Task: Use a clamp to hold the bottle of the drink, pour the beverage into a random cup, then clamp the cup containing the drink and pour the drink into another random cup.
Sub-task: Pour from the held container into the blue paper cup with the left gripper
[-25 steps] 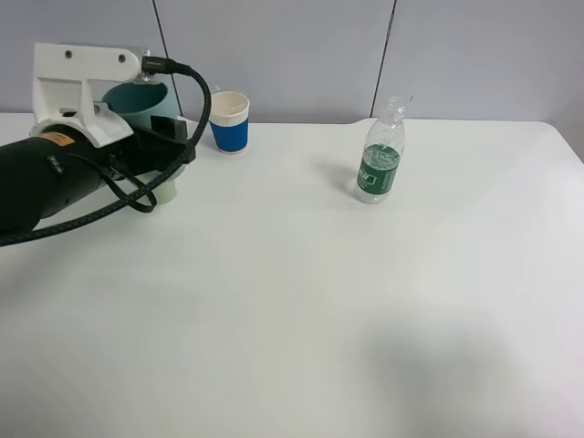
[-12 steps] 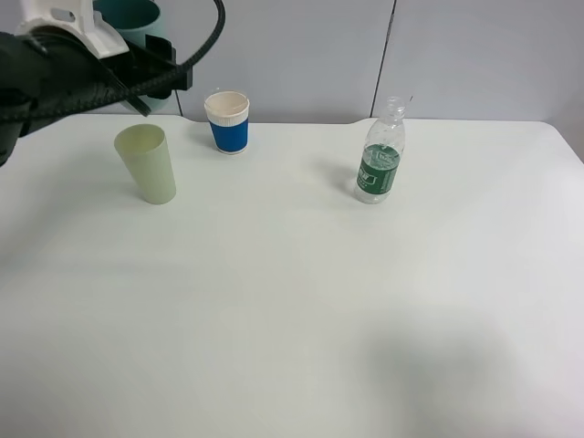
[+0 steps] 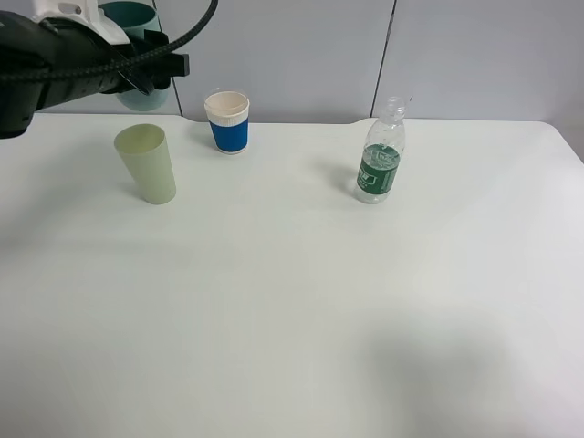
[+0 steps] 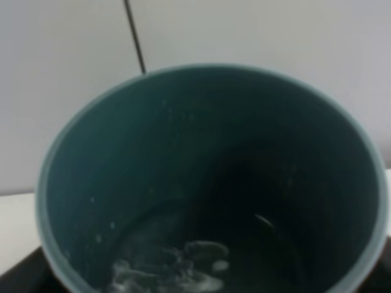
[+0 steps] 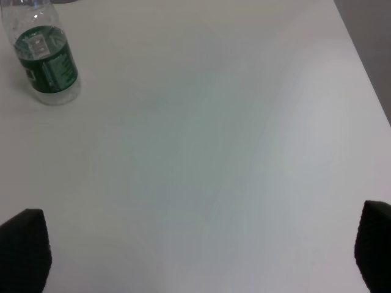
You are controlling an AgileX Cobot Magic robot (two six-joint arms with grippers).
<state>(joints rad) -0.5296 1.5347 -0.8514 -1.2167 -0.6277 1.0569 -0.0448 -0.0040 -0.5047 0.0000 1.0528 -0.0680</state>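
From left to right stand tumbler (image 3: 146,164), paper cup (image 3: 228,121), bottle (image 3: 380,153).

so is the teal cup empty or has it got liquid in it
Not empty: the left wrist view looks into the teal cup and shows a little clear liquid glinting at the bottom.

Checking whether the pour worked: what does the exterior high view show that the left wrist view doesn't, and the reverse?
Only the exterior high view shows the left arm raised above the table, with the pale yellow-green tumbler, blue paper cup and bottle standing apart on it. Only the left wrist view looks into the teal tumbler, showing a little clear liquid at its bottom. Both show that tumbler.
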